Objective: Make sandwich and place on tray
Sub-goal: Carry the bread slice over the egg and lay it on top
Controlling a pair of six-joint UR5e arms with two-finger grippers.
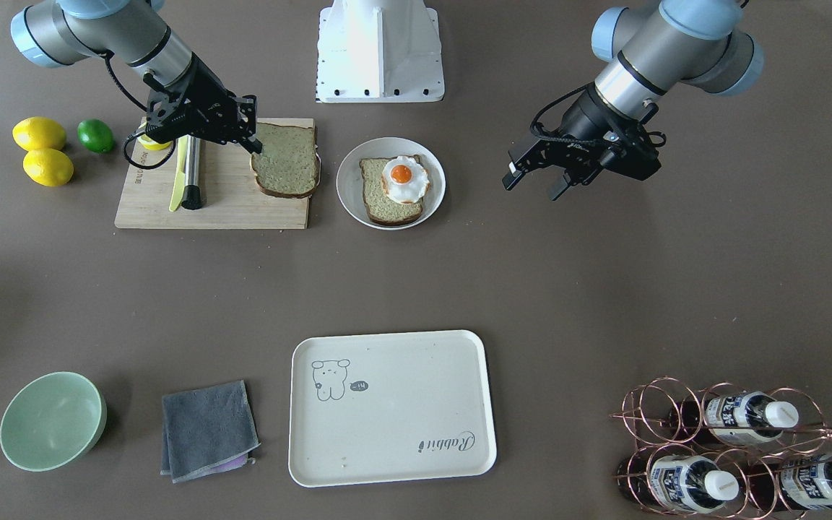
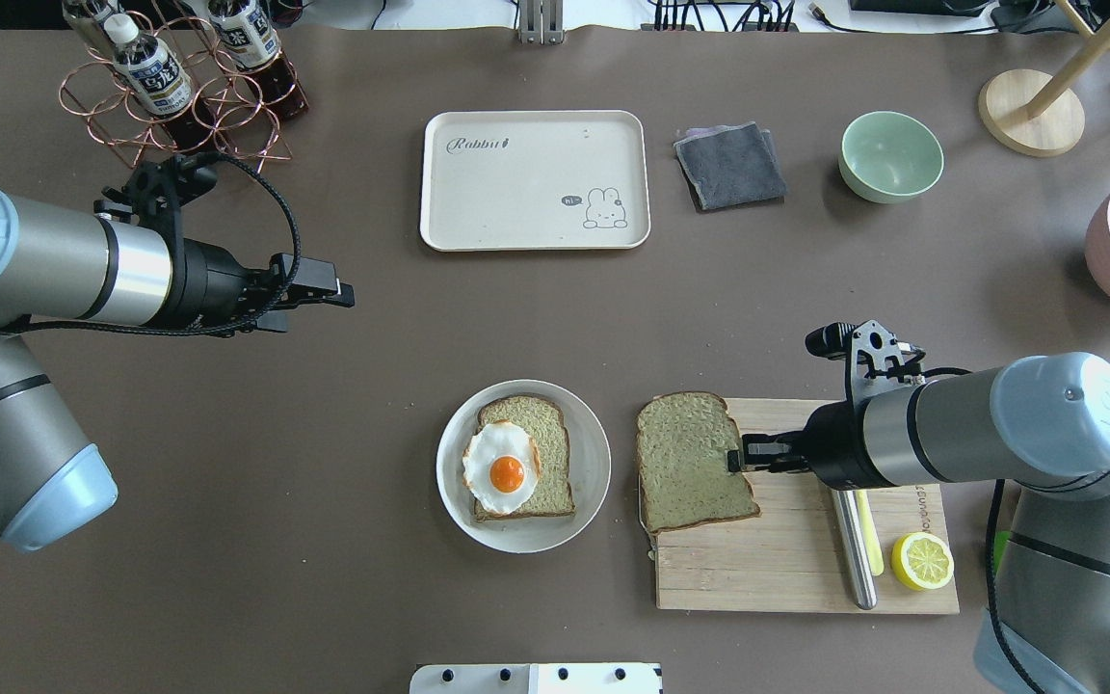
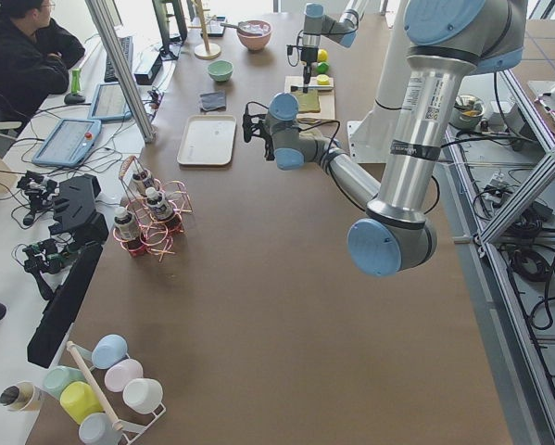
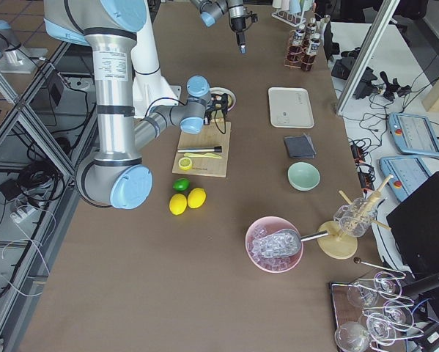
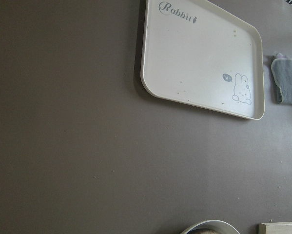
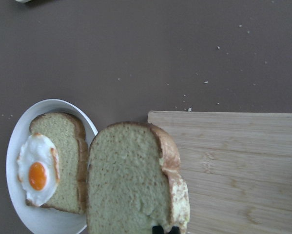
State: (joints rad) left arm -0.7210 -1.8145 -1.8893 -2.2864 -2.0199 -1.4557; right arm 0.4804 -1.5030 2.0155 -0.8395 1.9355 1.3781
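One bread slice [image 2: 531, 429] lies on a round white plate [image 2: 594, 482] with the fried egg [image 2: 502, 469] on top of it. The second bread slice [image 2: 690, 463] is at the plate-side end of the wooden cutting board [image 2: 806, 569] and overhangs its edge. My right gripper [image 2: 736, 455] is shut on that slice's board-side edge; the right wrist view shows the slice [image 6: 131, 180] close up, covering part of the plate's rim. My left gripper [image 1: 531, 182] is open and empty above bare table. The cream tray [image 2: 516, 207] is empty at the far side.
A yellow knife, a steel rod with a black end and a half lemon [image 2: 921, 561] lie on the board. Two lemons [image 1: 44, 150] and a lime [image 1: 95, 135] sit beside it. A grey cloth [image 2: 730, 164], a green bowl [image 2: 890, 156] and a copper bottle rack [image 2: 174, 96] stand near the tray.
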